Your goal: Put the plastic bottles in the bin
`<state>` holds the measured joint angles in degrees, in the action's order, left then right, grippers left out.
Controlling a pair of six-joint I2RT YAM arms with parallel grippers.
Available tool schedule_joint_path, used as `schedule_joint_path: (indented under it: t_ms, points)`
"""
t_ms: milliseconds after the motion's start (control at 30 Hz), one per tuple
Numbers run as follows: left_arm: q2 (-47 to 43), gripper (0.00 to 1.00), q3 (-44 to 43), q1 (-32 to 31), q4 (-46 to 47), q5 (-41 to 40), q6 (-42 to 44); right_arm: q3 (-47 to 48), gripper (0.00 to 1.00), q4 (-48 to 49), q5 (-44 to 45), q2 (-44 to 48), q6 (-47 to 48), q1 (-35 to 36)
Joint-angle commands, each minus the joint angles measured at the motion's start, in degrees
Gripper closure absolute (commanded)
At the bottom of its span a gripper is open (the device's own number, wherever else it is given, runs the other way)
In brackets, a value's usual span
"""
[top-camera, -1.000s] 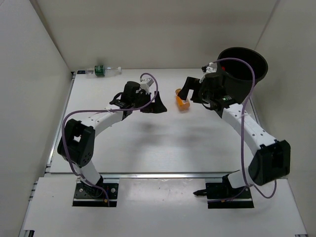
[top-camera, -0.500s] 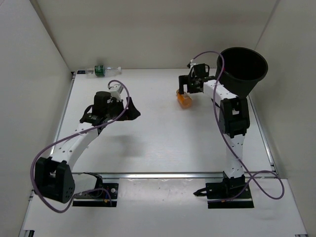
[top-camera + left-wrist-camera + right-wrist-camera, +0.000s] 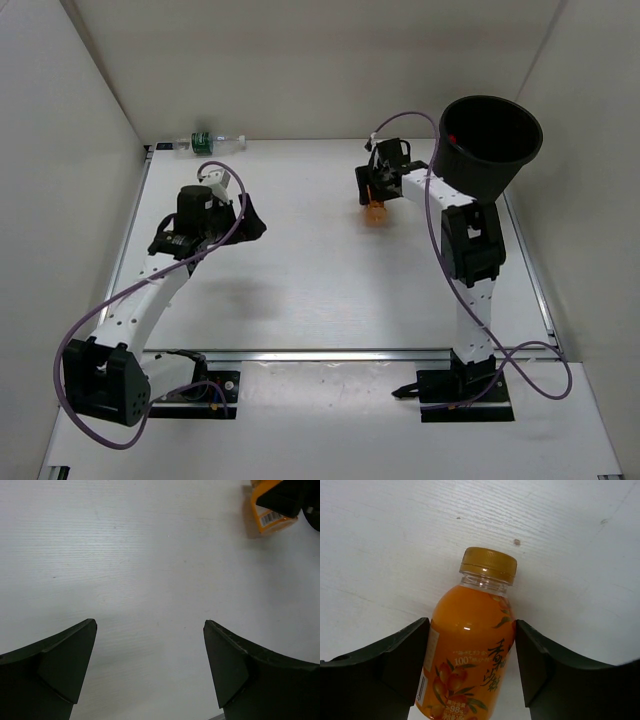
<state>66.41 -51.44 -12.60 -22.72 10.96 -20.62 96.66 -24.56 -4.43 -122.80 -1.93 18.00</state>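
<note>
An orange bottle [image 3: 470, 650] with a gold cap lies on the white table, cap pointing away from my right wrist. My right gripper [image 3: 472, 622] straddles its body, with both fingers against its sides. In the top view that gripper [image 3: 375, 195] sits over the bottle [image 3: 375, 213], left of the black bin [image 3: 490, 160]. A clear bottle with a green label [image 3: 205, 142] lies at the far left against the back wall. My left gripper [image 3: 250, 222] is open and empty over bare table [image 3: 150, 625]. The orange bottle also shows in the left wrist view [image 3: 272, 517].
A small red thing [image 3: 452, 137] shows inside the bin near its rim. White walls close in the table on the left, back and right. The bin stands at the back right corner.
My right gripper has come down over the orange bottle. My left arm has swung back to the left, away from the table's middle.
</note>
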Motion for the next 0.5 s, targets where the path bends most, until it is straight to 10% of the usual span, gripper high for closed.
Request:
schedule_joint_path:
  t_ms: [0, 467]
  points:
    - [-1.6, 0.01, -3.7, 0.7, -2.6, -4.1, 0.0, 1.0, 0.69, 0.4, 2.7, 8.4, 0.4, 1.2]
    - [9.4, 0.01, -17.2, 3.8, -9.8, -12.5, -4.8, 3.1, 0.68, 4.2, -0.1, 34.2, -2.2, -10.3]
